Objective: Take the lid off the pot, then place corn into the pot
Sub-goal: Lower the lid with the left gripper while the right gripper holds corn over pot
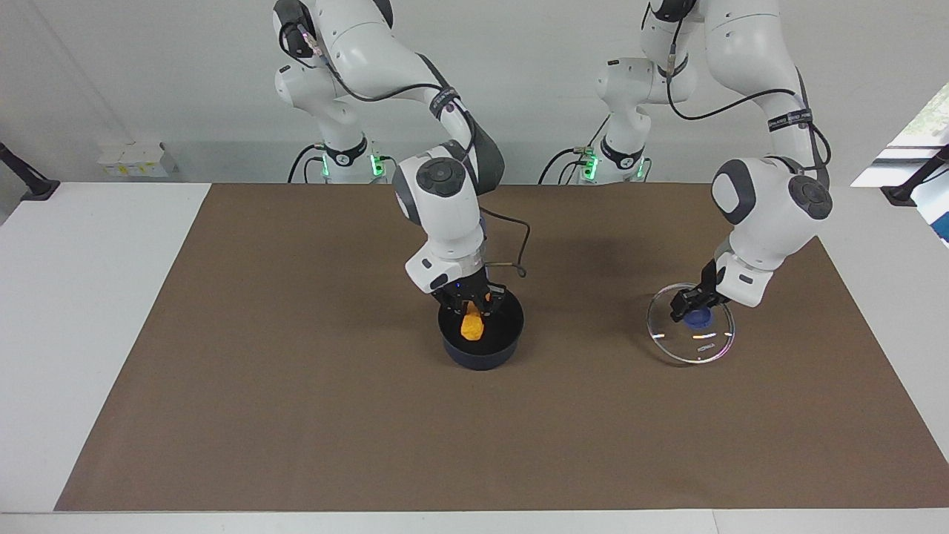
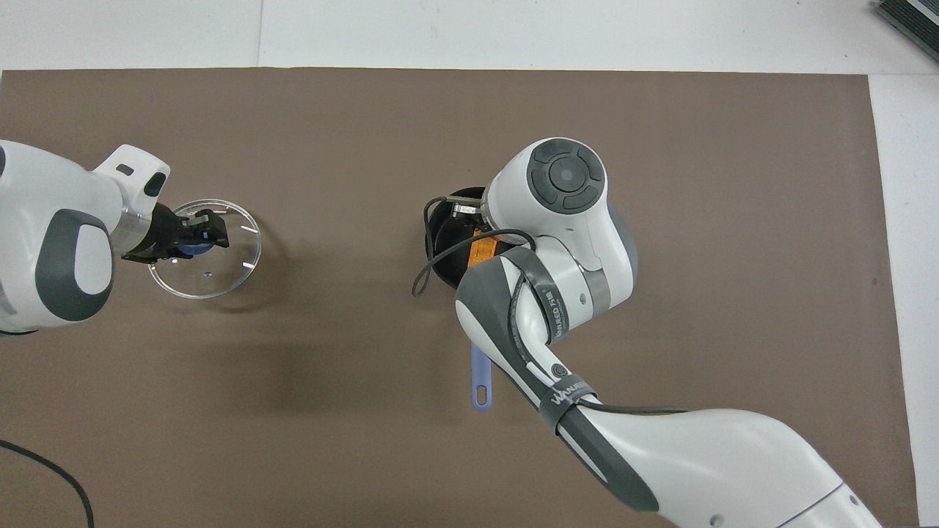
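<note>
The dark navy pot (image 1: 474, 357) stands mid-table on the brown mat; its blue-purple handle (image 2: 480, 381) points toward the robots. My right gripper (image 1: 474, 308) is shut on the orange-yellow corn (image 1: 472, 326) and holds it upright in the pot's mouth, its lower end below the rim. In the overhead view my right arm covers most of the pot (image 2: 440, 242), and only a strip of the corn (image 2: 480, 253) shows. The glass lid (image 1: 700, 345) hangs above the mat toward the left arm's end. My left gripper (image 1: 693, 311) is shut on its blue knob (image 1: 698, 320). The lid also shows in the overhead view (image 2: 213, 271).
The brown mat (image 1: 296, 408) covers most of the white table (image 1: 74, 297). A black cable (image 1: 519, 252) hangs from my right wrist beside the pot. Black clamps stand at both table ends.
</note>
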Controlling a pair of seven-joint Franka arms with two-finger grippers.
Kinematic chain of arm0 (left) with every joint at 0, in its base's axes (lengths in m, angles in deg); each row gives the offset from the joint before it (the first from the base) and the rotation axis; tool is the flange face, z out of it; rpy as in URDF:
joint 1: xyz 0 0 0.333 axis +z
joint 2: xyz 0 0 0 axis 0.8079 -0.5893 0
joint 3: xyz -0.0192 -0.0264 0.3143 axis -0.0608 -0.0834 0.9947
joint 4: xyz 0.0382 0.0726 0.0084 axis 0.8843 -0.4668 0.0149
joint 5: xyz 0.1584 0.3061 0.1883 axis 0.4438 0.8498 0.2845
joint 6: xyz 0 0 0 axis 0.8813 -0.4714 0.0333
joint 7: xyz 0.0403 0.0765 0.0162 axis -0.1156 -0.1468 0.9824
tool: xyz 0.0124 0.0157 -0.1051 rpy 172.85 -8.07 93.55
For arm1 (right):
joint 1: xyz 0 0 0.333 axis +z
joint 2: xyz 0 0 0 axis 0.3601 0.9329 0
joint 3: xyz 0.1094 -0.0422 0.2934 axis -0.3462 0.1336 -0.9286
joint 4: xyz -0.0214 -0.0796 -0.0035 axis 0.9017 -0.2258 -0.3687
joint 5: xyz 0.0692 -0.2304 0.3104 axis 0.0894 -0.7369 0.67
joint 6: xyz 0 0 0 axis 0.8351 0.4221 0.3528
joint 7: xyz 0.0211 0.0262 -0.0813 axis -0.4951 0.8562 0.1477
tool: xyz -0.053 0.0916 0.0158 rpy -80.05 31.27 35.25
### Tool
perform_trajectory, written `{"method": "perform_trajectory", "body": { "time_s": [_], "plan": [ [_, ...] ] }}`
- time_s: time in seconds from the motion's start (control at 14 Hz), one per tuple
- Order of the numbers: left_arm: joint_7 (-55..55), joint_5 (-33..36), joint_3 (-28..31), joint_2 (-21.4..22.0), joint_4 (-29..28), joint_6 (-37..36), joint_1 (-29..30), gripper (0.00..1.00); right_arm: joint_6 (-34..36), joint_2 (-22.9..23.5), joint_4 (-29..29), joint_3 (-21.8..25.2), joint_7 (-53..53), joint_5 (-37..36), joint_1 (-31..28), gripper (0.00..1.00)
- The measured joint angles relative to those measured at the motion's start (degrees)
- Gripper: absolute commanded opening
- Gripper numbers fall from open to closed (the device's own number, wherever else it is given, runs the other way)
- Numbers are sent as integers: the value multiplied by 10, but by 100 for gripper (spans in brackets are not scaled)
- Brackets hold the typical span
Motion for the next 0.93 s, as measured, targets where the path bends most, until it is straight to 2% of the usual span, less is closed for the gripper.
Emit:
{"method": "perform_trajectory", "body": {
  "time_s": [0.07, 0.21, 0.29, 0.36, 0.43, 0.5, 0.57, 0.64, 0.71, 0.86, 0.93],
  "plan": [
    [-22, 0, 0, 11, -19, 1, 11, 0, -4, 1, -1, 1, 0, 0, -1, 19],
    [-64, 0, 0, 35, -62, 14, 36, 16, -8, 3, -1, 2, -1, 0, -3, 23],
    [-81, 0, 1, 46, -82, 23, 45, 17, -11, 5, 0, 1, -2, 0, -3, 27],
    [-97, 0, 1, 54, -99, 28, 52, 25, -19, 8, 1, 1, -3, 1, -1, 31],
    [-112, 0, 1, 58, -116, 38, 56, 65, -28, 12, 3, 0, -3, 1, 1, 35],
    [-126, -3, 1, 63, -131, 52, 58, 100, -33, 15, 6, -1, -3, 2, 3, 39],
    [-136, -3, 1, 65, -143, 66, 59, 100, -36, 17, 9, -1, -3, 2, 4, 48],
    [-145, -3, 1, 65, -149, 74, 60, 100, -37, 19, 12, -1, -3, 2, 4, 64],
    [-150, -3, 1, 65, -150, 76, 61, 100, -37, 19, 16, -1, -3, 2, 3, 86],
    [-154, -3, 0, 65, -146, 78, 61, 100, -43, 19, 22, -1, -3, 3, 3, 100],
    [-155, -3, -1, 65, -139, 78, 61, 100, -47, 19, 25, -1, -3, 4, 3, 100]
  ]
}}
